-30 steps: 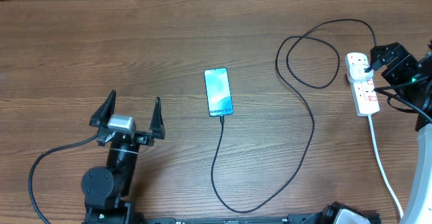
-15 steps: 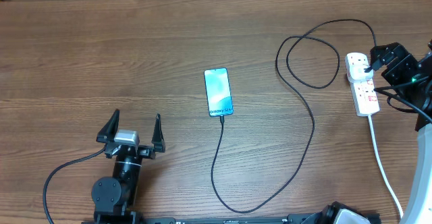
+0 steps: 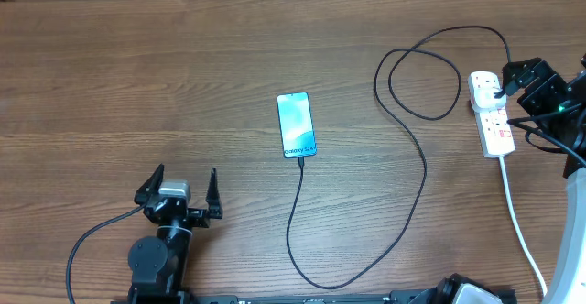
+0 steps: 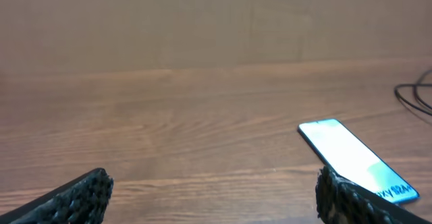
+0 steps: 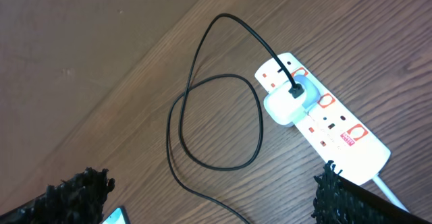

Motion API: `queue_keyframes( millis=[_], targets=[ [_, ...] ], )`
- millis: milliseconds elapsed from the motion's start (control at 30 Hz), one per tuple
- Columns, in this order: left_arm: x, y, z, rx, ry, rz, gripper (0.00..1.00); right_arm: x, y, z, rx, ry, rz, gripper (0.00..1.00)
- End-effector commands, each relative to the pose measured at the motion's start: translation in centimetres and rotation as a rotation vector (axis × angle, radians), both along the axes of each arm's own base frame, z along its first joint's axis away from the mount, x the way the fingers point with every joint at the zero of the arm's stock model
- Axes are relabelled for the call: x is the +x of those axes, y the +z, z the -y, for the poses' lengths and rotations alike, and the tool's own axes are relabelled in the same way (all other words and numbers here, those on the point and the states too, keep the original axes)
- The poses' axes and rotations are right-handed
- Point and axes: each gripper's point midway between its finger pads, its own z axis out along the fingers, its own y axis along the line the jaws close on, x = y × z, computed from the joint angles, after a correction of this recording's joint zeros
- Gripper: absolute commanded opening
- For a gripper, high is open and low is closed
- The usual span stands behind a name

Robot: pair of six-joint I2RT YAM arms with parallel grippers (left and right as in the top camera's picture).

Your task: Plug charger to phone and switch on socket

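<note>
The phone (image 3: 295,124) lies flat mid-table, blue screen up; it also shows in the left wrist view (image 4: 354,158). The charger's black cable (image 3: 423,171) runs from the phone's near end, loops across the table and ends at a white adapter (image 5: 283,106) seated in the socket, a white power strip (image 3: 495,125) at the right, also seen in the right wrist view (image 5: 337,126). My left gripper (image 3: 180,194) is open and empty, near the front edge, left of the phone. My right gripper (image 3: 517,80) is open and empty, hovering over the strip's far end.
The strip's thick white cord (image 3: 519,226) runs toward the front right edge. The cable makes a loop (image 3: 417,80) left of the strip and a long bend (image 3: 311,281) near the front edge. The table is brown wood (image 3: 137,66).
My left gripper has drawn back toward the front edge, away from the phone, staying open. The right gripper, phone, cable and strip have not moved.
</note>
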Motion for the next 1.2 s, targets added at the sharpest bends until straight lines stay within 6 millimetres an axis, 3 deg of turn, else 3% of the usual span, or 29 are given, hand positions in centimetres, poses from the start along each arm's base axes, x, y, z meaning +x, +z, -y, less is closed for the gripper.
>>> queue_keyframes(
  millis=[0,1167],
  targets=[
    [-0.08,0.43,-0.7,-0.004,0.037,0.023,1.0,0.13,0.11,0.04,0.001,0.002,0.006,1.0],
    [-0.09,0.61,-1.25,-0.03,0.06,0.03,1.0,0.12,0.1,0.05,0.001,0.002,0.005,1.0]
  ],
)
